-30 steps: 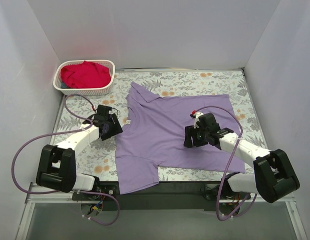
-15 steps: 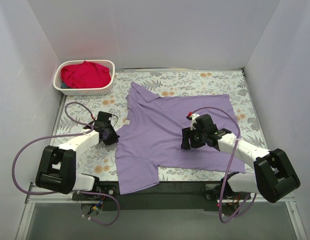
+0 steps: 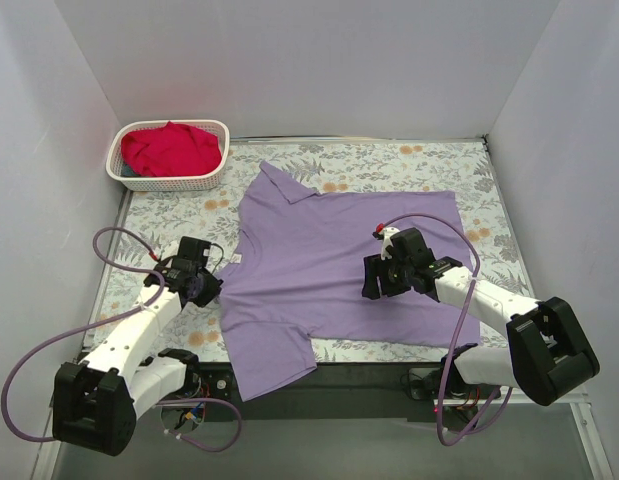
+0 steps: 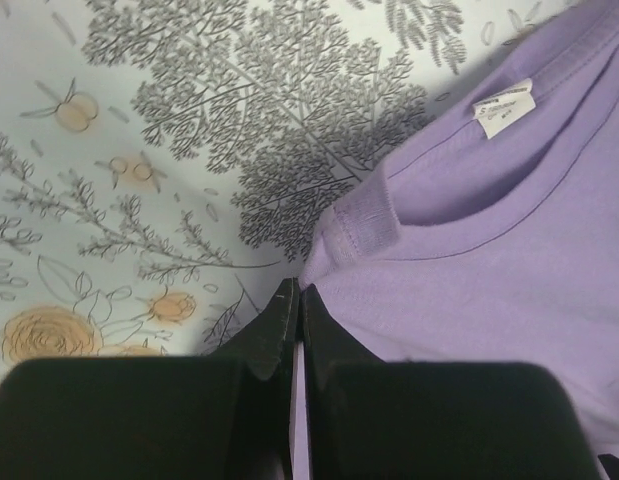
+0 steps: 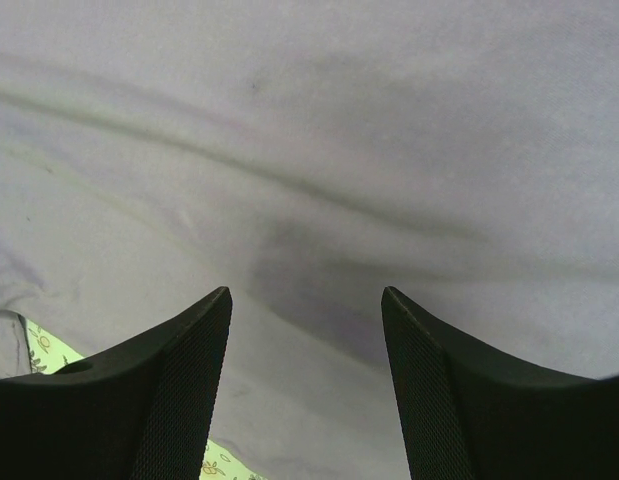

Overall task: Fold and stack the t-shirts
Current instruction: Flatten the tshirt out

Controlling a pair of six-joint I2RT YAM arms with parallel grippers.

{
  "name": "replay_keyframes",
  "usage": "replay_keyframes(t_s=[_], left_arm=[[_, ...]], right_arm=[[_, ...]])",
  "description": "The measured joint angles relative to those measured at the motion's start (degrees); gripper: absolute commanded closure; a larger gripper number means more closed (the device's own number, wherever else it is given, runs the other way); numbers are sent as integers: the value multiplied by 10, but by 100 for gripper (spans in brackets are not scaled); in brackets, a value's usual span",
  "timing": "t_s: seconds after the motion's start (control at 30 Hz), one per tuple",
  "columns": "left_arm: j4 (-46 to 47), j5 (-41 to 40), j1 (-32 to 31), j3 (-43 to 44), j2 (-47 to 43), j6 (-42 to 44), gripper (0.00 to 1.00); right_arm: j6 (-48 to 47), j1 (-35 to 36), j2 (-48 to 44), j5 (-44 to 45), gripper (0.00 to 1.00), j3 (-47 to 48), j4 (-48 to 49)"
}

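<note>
The shirt [image 3: 319,250] is lying spread on the desk [image 3: 429,160] and is covering most of its middle. Its neck is pointing to the far left, and one sleeve is reaching over the near edge. The basket [image 3: 124,172] is standing at the far left corner, well apart from the shirt, and the other shirt [image 3: 169,148] is lying bunched in it. The left tool [image 3: 211,290] is sitting at the left edge of the shirt, touching it near the neck. The right tool [image 3: 374,278] is hanging over the right half of the shirt.

Floral table [image 3: 439,160] under lavender t-shirt [image 3: 329,260], white basket [image 3: 174,182]
</note>
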Motion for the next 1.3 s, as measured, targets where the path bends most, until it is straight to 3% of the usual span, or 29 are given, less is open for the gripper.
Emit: replay_keyframes(t_s=[0.07,0.2,0.27,0.4,0.6,0.7,0.87,1.13,1.3], left_arm=[[-25,-3,0,4,-3,-24,100],[-59,-12,0,5,-26,-54,87],[-69,-18,0,5,-39,-62,68],[-75,-36,0,13,-51,-54,53],[-41,-36,0,55,-29,16,30],[1,-33,0,69,-16,62,28],[72,-54,0,67,-18,130,28],[141,-120,0,46,-50,182,28],[143,-148,0,34,-78,182,28]], right_arm=[[0,0,0,2,42,0,0],[1,0,0,16,41,0,-2],[2,0,0,26,41,0,-5],[4,-1,-1,52,40,4,-14],[-1,0,-17,55,47,13,-37],[-5,26,-17,48,47,29,-43],[-9,137,7,51,47,80,-45],[-20,304,154,73,44,210,-41],[-37,357,235,73,42,257,-46]])
